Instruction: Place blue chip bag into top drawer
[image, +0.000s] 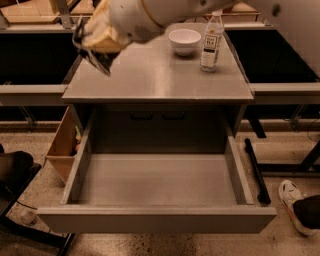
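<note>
Camera view: the gripper (95, 49) hangs at the upper left of the frame, over the left edge of the cabinet top (160, 77), clamped on the blue chip bag (100, 63), a dark blurred wedge beneath it. The top drawer (155, 220) stands pulled open at lower centre, well apart from the bag. A white bowl (184, 41) and a bottle (211, 42) stand at the top's upper right.

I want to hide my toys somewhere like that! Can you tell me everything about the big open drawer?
The top drawer is wide, shallow and grey, metal by its look, with a plain flat front. It is pulled far out of the grey cabinet, sits level, and nothing lies inside. Only the cabinet touches it; the gripper hangs up over the cabinet top's left edge.
</note>
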